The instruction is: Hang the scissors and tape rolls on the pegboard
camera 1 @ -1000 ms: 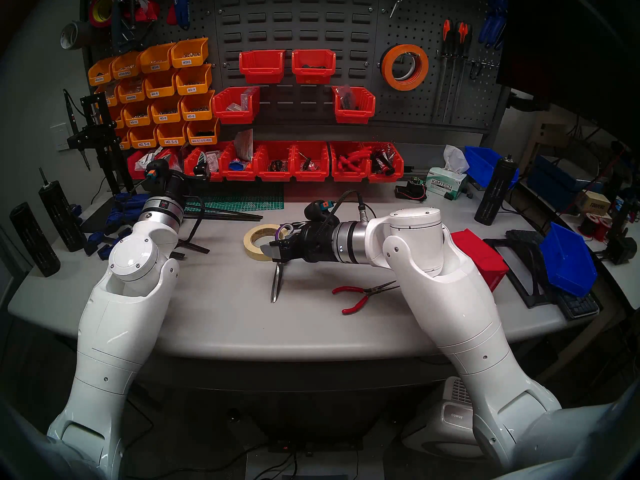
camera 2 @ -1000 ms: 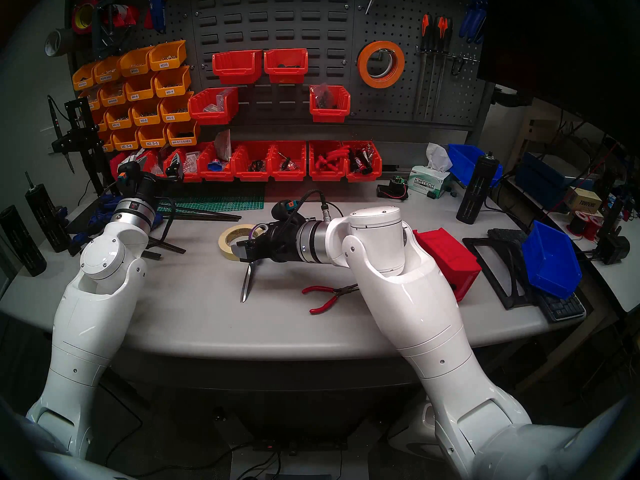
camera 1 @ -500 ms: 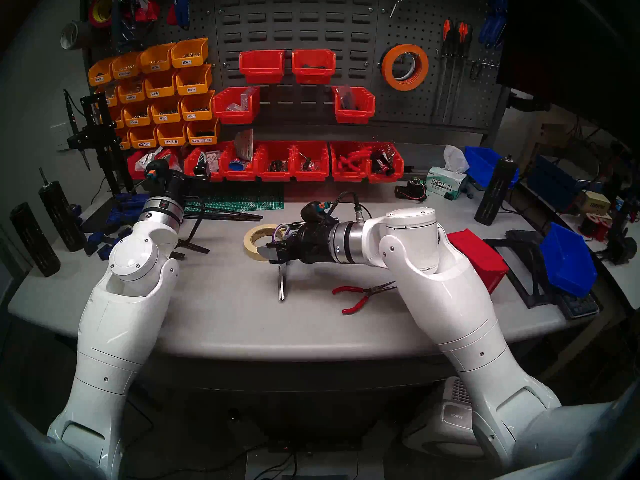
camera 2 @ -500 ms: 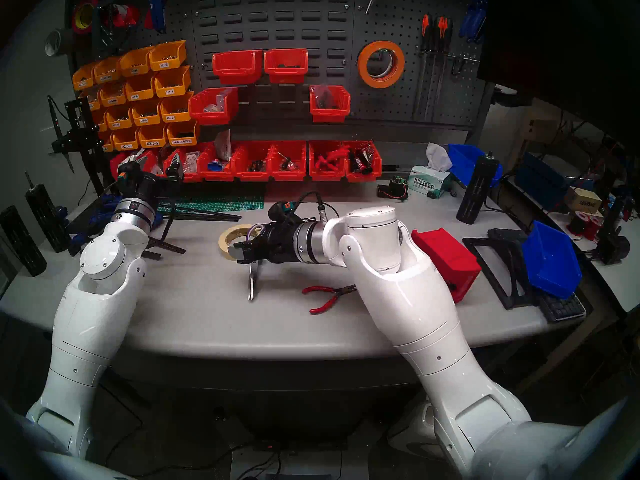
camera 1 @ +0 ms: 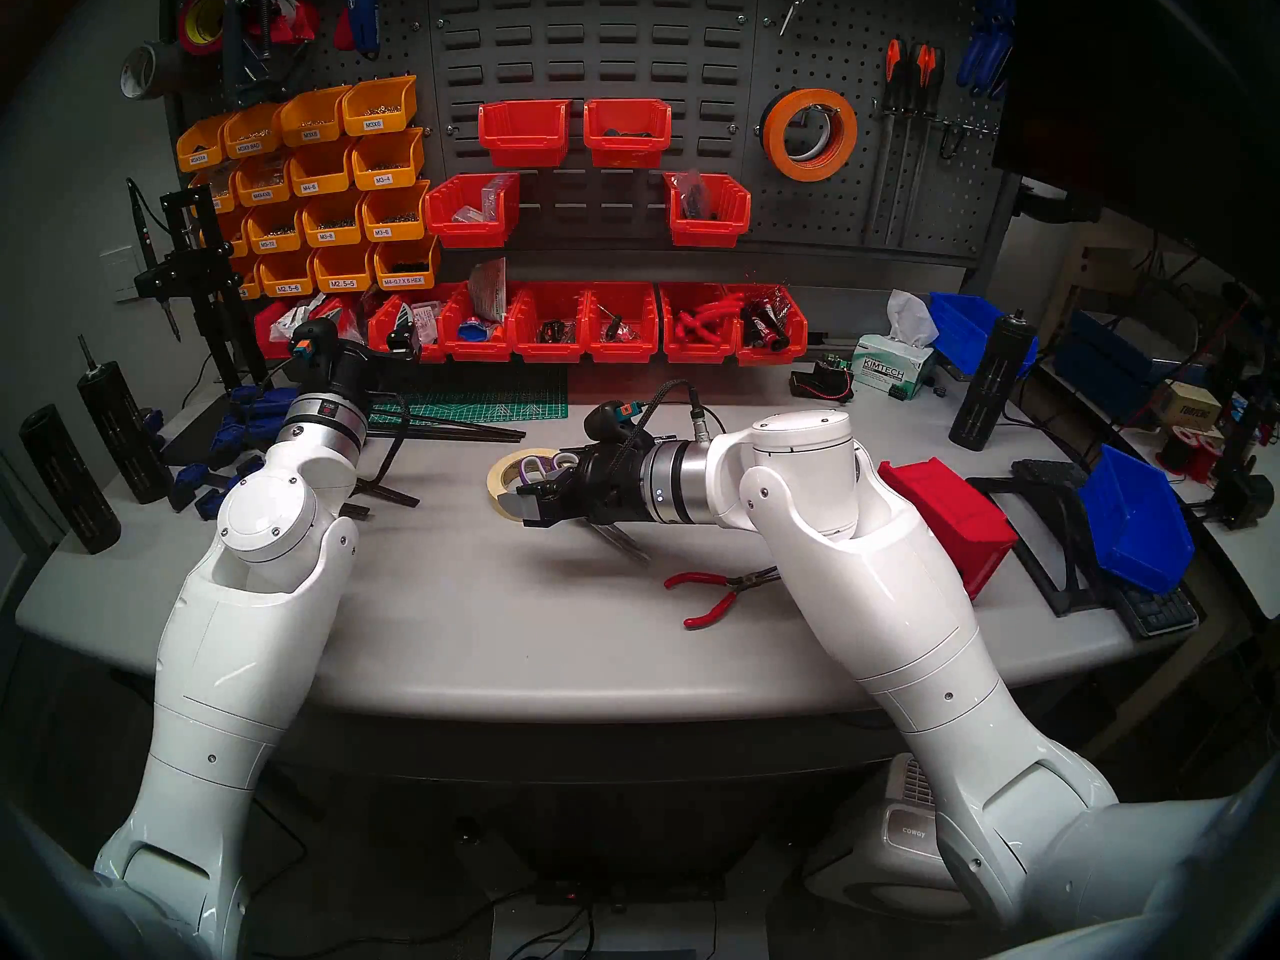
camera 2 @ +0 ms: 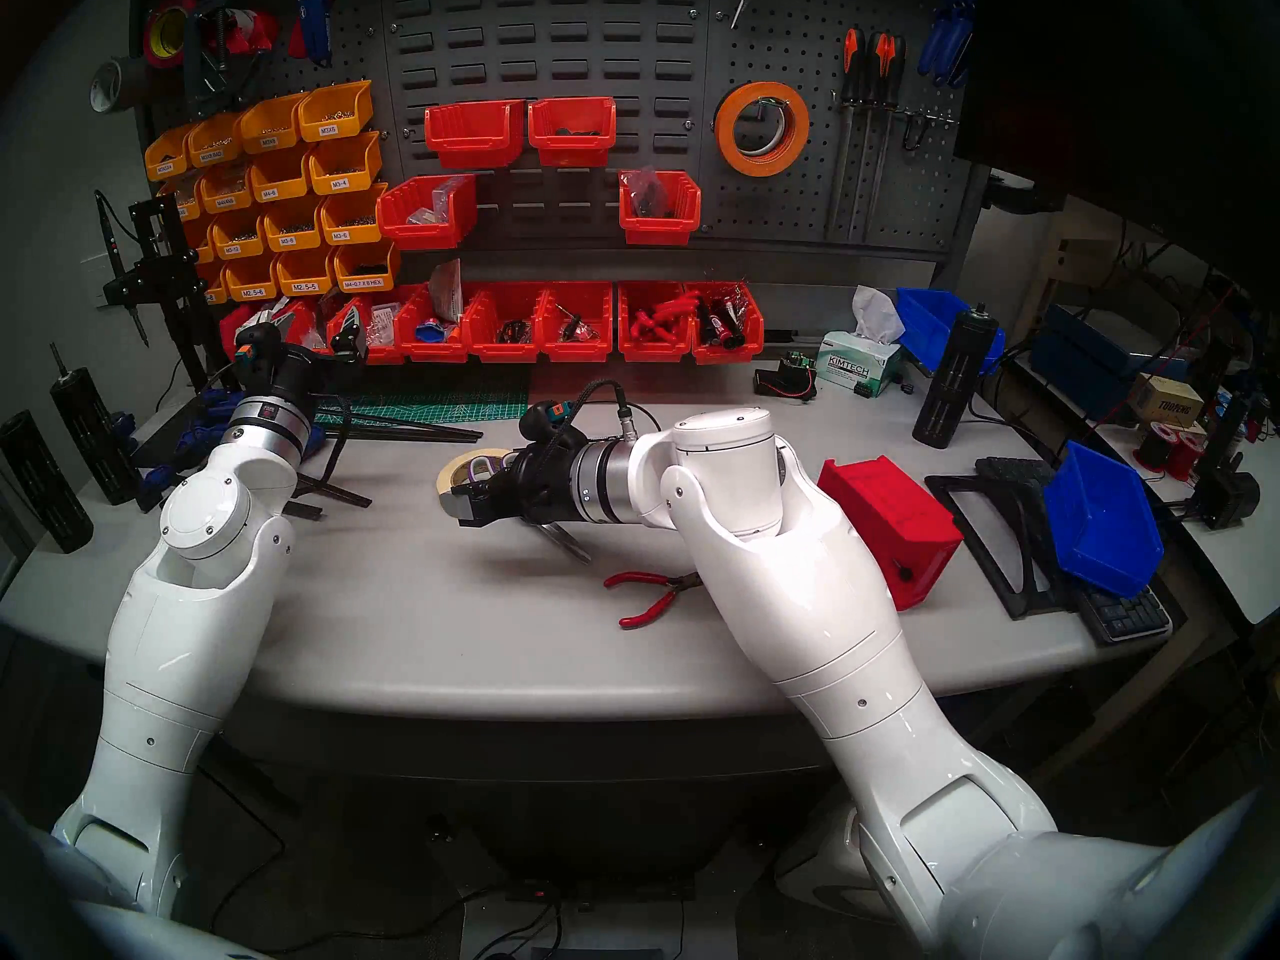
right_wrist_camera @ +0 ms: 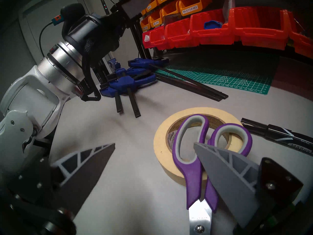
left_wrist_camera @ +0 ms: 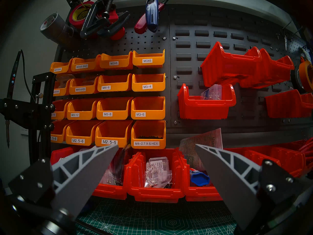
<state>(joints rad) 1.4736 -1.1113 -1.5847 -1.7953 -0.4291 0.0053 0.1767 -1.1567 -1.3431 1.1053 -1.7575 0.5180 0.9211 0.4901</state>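
The scissors (right_wrist_camera: 191,161) lie with their purple handles on the cream tape roll (right_wrist_camera: 162,155), blades pointing back under my wrist. They also show in the head view (camera 1: 537,465). My right gripper (right_wrist_camera: 154,144) is open. One finger (right_wrist_camera: 225,168) overlaps the handle shanks, and the scissors are not between the fingers. The orange roll (camera 1: 810,133) hangs on the pegboard (camera 1: 831,203), with a black roll (left_wrist_camera: 295,77) behind it. My left gripper (left_wrist_camera: 156,146) is open and empty, facing the bins.
Red-handled pliers (camera 1: 713,595) lie right of the scissors' blades. A tipped red bin (camera 1: 963,515) sits behind my right elbow. A black marker (right_wrist_camera: 279,132) lies beyond the cream roll. Blue clamps (right_wrist_camera: 125,80) and a green cutting mat (camera 1: 478,401) are at the back left.
My right gripper has shifted left over the cream roll. The scissors' blades swung from pointing at the front edge to pointing right under my wrist. The left arm has not moved.
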